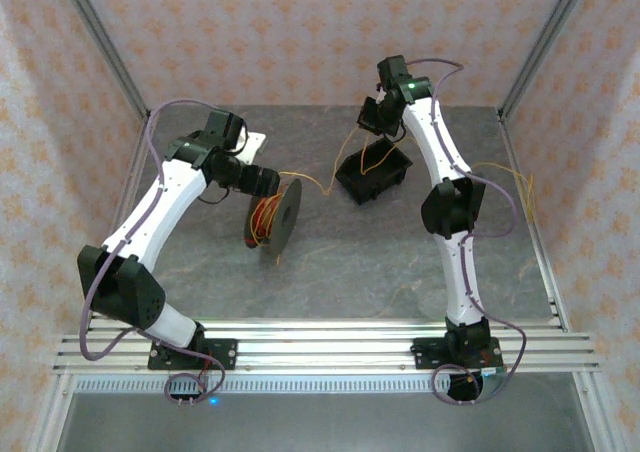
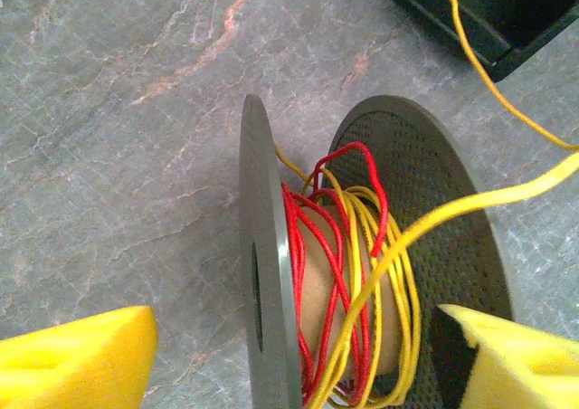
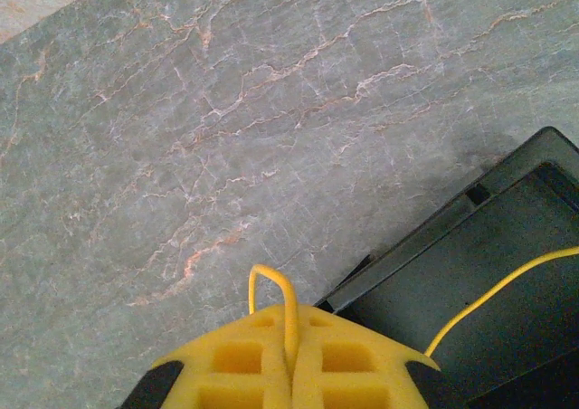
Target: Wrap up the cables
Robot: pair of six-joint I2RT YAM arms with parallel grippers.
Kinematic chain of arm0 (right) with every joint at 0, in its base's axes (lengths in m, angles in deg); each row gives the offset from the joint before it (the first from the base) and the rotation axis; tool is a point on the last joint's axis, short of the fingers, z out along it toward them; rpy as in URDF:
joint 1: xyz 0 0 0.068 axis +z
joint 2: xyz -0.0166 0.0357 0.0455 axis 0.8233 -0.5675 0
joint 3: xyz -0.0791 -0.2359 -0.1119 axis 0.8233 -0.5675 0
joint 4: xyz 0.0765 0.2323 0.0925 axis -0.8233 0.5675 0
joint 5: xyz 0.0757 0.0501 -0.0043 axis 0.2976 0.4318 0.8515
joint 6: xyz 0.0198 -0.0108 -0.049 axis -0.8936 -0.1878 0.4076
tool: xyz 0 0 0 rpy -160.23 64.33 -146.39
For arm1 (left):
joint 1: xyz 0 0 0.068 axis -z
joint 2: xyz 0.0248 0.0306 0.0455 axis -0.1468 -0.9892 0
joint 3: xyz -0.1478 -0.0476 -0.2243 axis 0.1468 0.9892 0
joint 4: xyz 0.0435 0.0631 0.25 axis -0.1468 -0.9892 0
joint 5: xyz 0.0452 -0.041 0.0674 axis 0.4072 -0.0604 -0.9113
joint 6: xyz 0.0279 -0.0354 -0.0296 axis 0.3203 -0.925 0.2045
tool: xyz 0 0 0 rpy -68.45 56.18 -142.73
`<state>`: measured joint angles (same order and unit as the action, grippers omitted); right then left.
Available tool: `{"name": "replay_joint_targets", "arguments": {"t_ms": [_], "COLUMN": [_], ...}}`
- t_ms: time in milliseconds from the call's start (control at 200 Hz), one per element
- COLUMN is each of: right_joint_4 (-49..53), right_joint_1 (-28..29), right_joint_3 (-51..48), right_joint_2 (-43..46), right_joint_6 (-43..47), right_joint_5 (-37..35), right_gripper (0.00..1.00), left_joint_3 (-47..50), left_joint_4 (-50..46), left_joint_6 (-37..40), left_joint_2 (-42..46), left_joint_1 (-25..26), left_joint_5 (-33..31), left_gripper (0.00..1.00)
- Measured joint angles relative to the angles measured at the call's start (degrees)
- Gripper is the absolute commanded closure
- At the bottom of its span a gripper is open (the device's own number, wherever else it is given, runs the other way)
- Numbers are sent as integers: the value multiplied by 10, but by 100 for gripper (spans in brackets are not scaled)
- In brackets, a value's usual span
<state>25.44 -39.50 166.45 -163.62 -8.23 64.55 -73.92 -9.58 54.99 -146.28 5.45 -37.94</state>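
The cables, thin red (image 2: 336,233) and yellow (image 2: 395,282) wires, lie in loose turns on a grey spool (image 2: 269,246) standing on its rim. One yellow strand (image 2: 479,203) leaves the spool up to the right. My left gripper (image 2: 298,355) is open, with a yellow pad on each side of the spool. From above, the spool (image 1: 285,215) sits just on the near side of the left gripper (image 1: 265,183). My right gripper (image 3: 291,323) is shut on a small loop of yellow cable (image 3: 279,284). It hangs at the back (image 1: 377,117) above a black tray (image 1: 372,175).
The black tray (image 3: 479,282) lies open on the grey marbled table (image 3: 226,128), a yellow strand (image 3: 493,291) running over it. More yellow cable (image 1: 505,170) trails toward the right frame post. A white plate is fixed to the left arm's wrist.
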Motion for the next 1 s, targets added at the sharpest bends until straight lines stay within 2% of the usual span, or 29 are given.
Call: {"name": "replay_joint_targets", "arguments": {"t_ms": [220, 536, 856, 916, 1001], "right_joint_4": [-2, -2, -3, -3, -4], "right_joint_1": [0, 0, 0, 0, 0], "right_joint_3": [0, 0, -2, -4, -5], "right_joint_2": [0, 0, -5, -5, -5], "right_joint_6": [0, 0, 0, 0, 0], "right_joint_5": [1, 3, 7, 9, 10], "right_gripper": [100, 100, 100, 100, 100], "left_joint_3": [-2, -8, -9, -8, -8], "left_joint_4": [0, 1, 1, 1, 1], "left_joint_6": [0, 2, 4, 4, 1], "left_joint_2": [-39, -43, -47, -50, -52], "left_joint_1": [0, 0, 0, 0, 0], "left_joint_5": [0, 0, -1, -1, -2], "left_gripper": [34, 56, 70, 76, 95]}}
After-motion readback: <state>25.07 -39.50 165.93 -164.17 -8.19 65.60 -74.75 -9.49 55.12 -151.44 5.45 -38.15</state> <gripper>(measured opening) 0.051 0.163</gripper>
